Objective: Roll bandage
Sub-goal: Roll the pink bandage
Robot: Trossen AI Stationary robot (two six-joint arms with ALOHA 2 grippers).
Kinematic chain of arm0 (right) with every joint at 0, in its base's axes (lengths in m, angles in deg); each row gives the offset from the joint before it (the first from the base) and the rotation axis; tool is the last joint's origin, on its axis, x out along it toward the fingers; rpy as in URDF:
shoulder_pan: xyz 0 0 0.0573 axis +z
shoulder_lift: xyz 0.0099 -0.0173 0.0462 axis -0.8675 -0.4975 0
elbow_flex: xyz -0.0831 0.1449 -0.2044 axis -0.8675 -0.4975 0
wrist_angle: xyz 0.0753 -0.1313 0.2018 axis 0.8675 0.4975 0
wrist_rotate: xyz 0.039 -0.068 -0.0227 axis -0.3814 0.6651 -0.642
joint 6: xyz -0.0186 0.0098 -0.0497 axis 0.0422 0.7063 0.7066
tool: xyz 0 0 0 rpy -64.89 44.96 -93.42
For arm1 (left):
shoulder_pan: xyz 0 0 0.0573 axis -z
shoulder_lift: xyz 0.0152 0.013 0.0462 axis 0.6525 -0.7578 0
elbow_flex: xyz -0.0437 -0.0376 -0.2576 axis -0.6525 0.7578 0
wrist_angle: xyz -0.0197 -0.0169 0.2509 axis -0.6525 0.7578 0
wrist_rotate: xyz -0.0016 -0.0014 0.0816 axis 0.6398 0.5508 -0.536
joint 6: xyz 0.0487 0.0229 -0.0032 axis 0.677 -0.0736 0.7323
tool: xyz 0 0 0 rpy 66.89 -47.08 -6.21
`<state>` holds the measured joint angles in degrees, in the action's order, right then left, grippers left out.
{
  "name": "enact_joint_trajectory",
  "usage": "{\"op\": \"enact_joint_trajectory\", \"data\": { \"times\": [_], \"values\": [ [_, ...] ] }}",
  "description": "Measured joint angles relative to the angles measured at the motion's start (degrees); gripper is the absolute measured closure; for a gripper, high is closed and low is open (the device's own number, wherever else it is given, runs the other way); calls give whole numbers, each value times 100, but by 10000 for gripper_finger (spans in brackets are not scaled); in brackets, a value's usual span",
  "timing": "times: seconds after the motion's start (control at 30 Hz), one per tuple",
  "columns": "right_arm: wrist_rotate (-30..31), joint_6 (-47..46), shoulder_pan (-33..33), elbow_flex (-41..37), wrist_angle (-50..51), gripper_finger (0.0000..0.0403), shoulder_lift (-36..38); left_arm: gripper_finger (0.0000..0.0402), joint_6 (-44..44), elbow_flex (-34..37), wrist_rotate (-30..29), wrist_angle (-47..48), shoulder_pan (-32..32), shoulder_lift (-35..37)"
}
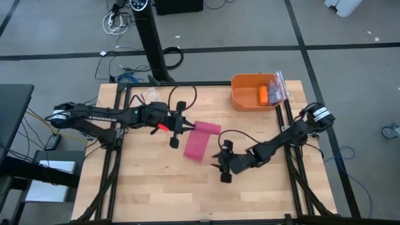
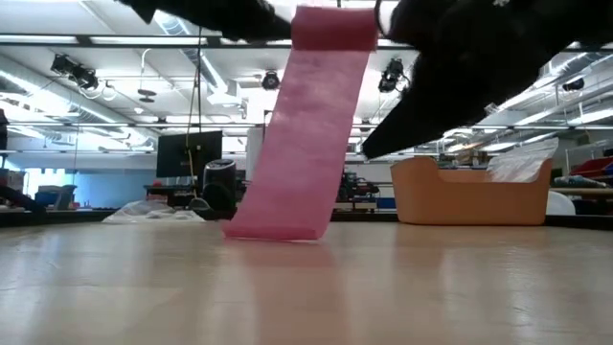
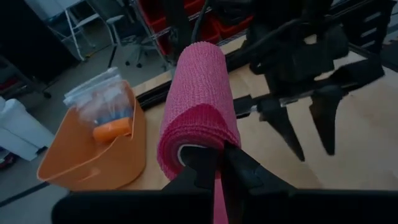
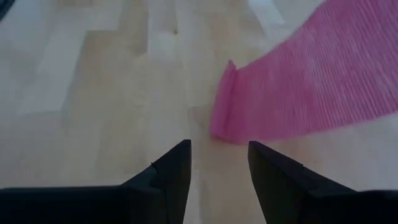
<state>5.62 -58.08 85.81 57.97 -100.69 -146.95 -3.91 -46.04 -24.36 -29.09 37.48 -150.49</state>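
Note:
The bandage is a magenta-pink roll [image 1: 207, 128] held up over the table's middle, with a flat strip [image 2: 302, 144] hanging from it. The strip's free end [image 4: 231, 118] rests on the wood. My left gripper [image 1: 186, 129] reaches in from the table's left and is shut on the roll. My right gripper [image 4: 219, 146] stands open low over the table, just right of and nearer than the strip's end; nothing is between its fingers. In the left wrist view the roll [image 3: 200, 93] points away from the fingers. My left gripper is shut on the roll's near end [image 3: 198, 142], at the lower edge of its end face. The fingers [image 3: 239, 171] come about level from the table's left and lie along the roll. The roll is lifted clear and roughly level; the unrolled strip hangs below it.
An orange bin [image 1: 245, 101] stands at the table's far right, holding a small orange roll [image 1: 263, 95] and a clear plastic bag [image 1: 278, 86]. Another clear bag [image 1: 150, 95] lies at the far left. Bare wood stretches along the near edge.

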Motion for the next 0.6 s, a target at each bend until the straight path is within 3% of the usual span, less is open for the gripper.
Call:
{"op": "enact_joint_trajectory", "data": {
  "times": [0.23, 0.6],
  "values": [
    [-407, 223, -405, 17, -843, 241, -655, 388, -147, 524, 339, -590, -414, -2],
    [-568, 296, -814, 702, -784, 243, -1531, 388, -290, 892, 533, -1092, -619, -4]
  ]
}}
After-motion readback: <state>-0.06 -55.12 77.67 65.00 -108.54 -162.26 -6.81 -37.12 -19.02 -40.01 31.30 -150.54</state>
